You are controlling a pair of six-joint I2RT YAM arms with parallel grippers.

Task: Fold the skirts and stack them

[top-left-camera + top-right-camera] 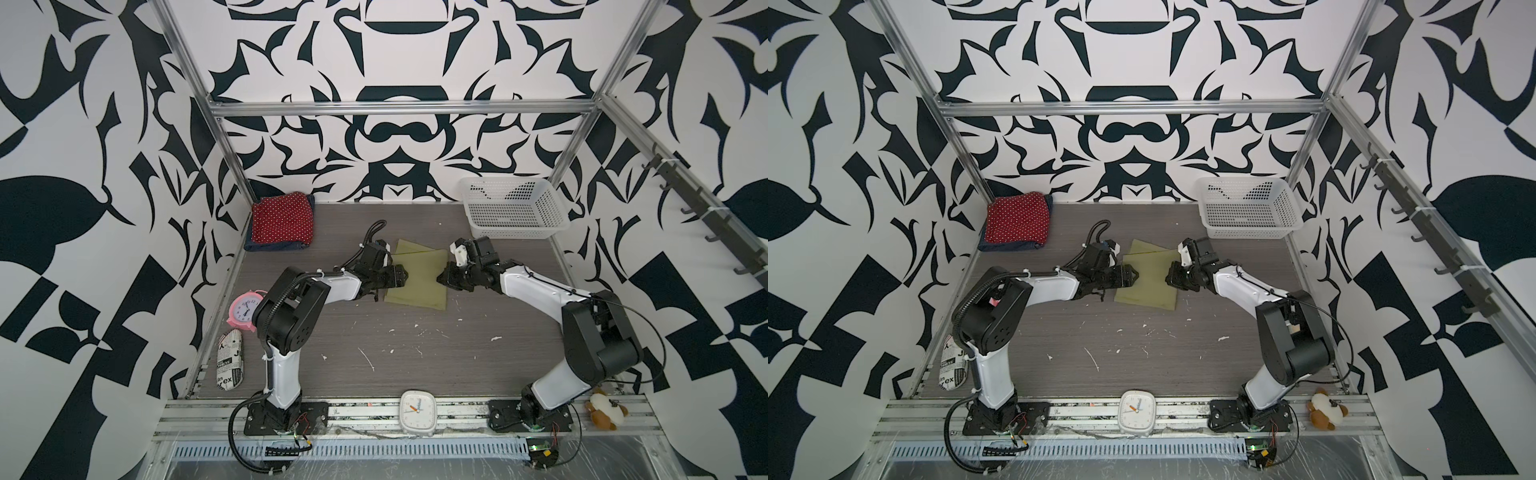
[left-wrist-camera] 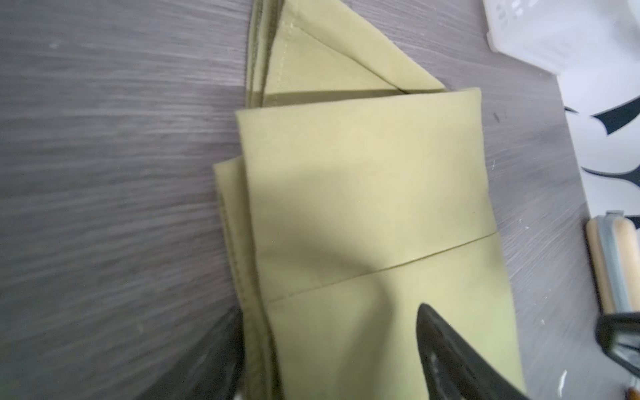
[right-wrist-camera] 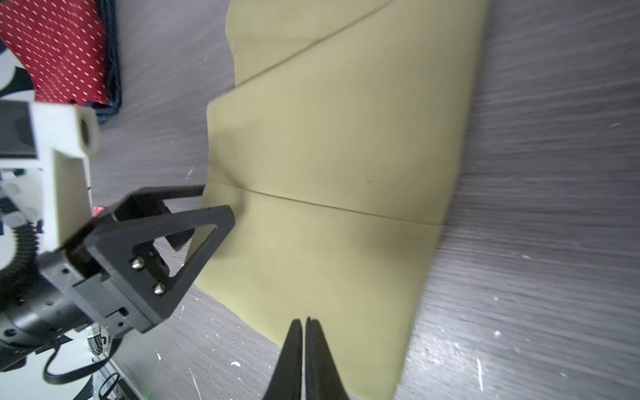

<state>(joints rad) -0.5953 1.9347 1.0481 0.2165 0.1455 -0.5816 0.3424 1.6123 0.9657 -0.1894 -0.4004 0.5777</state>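
The olive-green skirt [image 1: 419, 278] [image 1: 1150, 286] lies folded flat mid-table, a triangular flap sticking out at its far end [image 2: 363, 194] [image 3: 332, 145]. My left gripper [image 1: 405, 276] [image 1: 1136, 275] [image 2: 329, 315] [image 3: 214, 201] is open at its left edge, one finger over the cloth, the other beside the layered hem. My right gripper [image 1: 442, 279] [image 1: 1170, 276] [image 3: 304, 320] is shut over its right edge with nothing between the fingers. At the back left corner, the folded red polka-dot skirt [image 1: 282, 218] [image 1: 1017, 218] [image 3: 59, 45] rests on the dark blue denim skirt [image 1: 270, 246] [image 1: 1005, 246] [image 3: 114, 69].
A white perforated basket [image 1: 515, 208] [image 1: 1250, 208] [image 2: 554, 27] stands at the back right. A pink alarm clock [image 1: 243, 309] and a newsprint pouch [image 1: 230, 365] [image 1: 953, 365] lie along the left edge. A white square clock [image 1: 417, 411] [image 1: 1136, 411] and a plush toy [image 1: 604, 409] [image 1: 1327, 409] sit on the front rail.
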